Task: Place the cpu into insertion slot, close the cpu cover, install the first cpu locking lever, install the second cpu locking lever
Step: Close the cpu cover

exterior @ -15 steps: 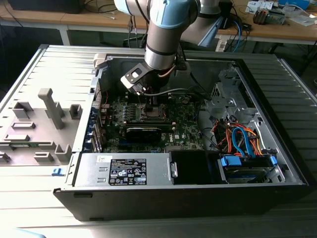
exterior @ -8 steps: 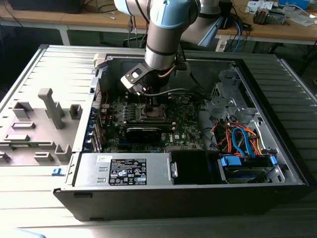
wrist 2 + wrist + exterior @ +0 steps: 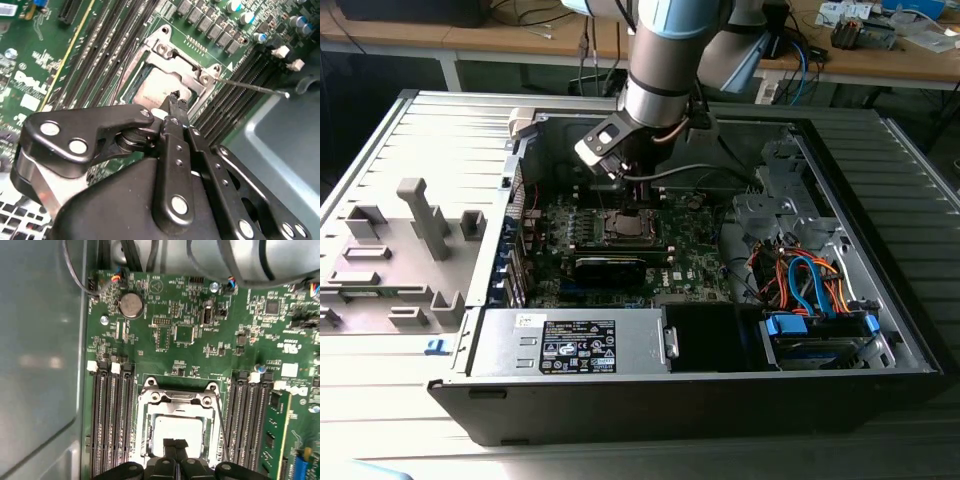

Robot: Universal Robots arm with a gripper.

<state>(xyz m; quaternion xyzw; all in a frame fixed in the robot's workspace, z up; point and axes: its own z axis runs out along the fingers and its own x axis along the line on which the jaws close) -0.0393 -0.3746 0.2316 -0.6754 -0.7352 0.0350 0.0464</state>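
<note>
Over the cpu (image 3: 177, 426), end effector (image 3: 175, 444) downward

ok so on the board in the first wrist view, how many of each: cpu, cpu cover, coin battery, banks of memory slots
cpu: 1
cpu cover: 1
round coin battery: 1
banks of memory slots: 2, one on each side of the cpu
total: 5

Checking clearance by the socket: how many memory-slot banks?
2: one bank along one side of the cpu cover, the other bank along the opposite side; the gripper hides their ends.
</note>
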